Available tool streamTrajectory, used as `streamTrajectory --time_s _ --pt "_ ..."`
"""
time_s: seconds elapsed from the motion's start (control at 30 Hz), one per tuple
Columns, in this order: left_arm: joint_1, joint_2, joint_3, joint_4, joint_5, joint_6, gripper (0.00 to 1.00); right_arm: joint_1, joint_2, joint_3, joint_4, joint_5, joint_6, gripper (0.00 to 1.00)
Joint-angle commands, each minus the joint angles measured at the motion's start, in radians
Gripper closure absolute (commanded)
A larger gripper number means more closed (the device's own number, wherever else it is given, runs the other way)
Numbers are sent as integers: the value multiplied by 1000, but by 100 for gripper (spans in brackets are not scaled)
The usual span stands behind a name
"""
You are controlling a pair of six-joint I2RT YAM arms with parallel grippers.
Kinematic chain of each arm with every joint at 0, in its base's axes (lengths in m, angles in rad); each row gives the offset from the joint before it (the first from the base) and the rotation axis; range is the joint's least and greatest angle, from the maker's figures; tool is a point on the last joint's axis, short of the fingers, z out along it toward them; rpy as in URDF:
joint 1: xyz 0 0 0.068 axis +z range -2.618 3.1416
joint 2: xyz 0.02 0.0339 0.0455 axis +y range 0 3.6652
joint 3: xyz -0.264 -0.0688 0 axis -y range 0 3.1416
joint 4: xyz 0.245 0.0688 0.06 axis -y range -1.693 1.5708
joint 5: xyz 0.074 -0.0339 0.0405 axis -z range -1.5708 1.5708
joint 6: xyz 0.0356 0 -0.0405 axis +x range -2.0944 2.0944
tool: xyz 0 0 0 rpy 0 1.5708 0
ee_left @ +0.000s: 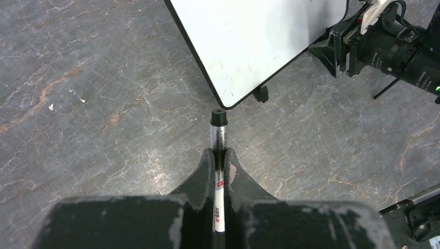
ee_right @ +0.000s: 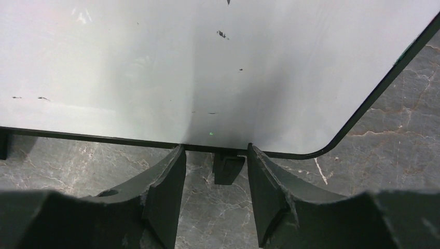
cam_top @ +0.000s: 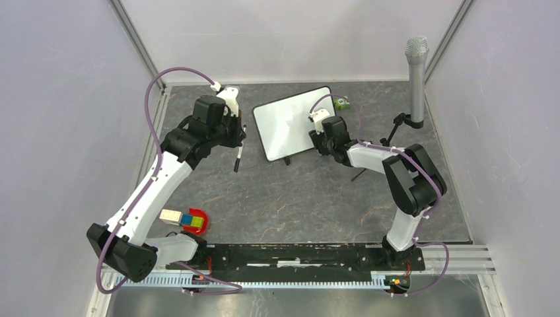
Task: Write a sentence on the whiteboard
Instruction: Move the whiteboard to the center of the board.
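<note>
The whiteboard (cam_top: 289,123) stands at the back middle of the table on small black feet, tilted in the top view. Its face shows only tiny specks; no sentence is visible on it. My left gripper (cam_top: 239,144) is shut on a white marker (cam_top: 238,160) with a black end, left of the board. In the left wrist view the gripper (ee_left: 219,151) holds the marker (ee_left: 218,132) pointing at the board's near corner (ee_left: 249,46), a little short of it. My right gripper (ee_right: 215,150) is open at the board's edge (ee_right: 207,67), its jaws either side of a foot (ee_right: 227,168).
A grey microphone (cam_top: 417,72) on a stand is at the back right. A small green object (cam_top: 341,104) lies just right of the board. A red bowl with coloured blocks (cam_top: 195,221) and a wooden block (cam_top: 170,216) sit near the left arm's base. Grey walls enclose the table.
</note>
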Motion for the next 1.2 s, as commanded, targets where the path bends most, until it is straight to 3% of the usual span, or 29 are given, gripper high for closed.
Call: streamTrajectory --time_s 0.0,0.2,0.43,0.77,1.17 --pt "6 -19 46 1 12 -38 98 -10 23 49 14 -9 14 50" --pt "7 -14 67 1 12 -29 98 -20 29 56 -14 -25 16 64" --pt "7 -11 88 -6 4 -23 98 -18 -22 14 -45 -61 0 100" --pt "15 -11 117 -19 -13 -26 98 24 -167 -139 -77 -135 45 100" --pt "26 1 149 -24 -39 -49 98 198 -303 -274 -153 -113 175 100"
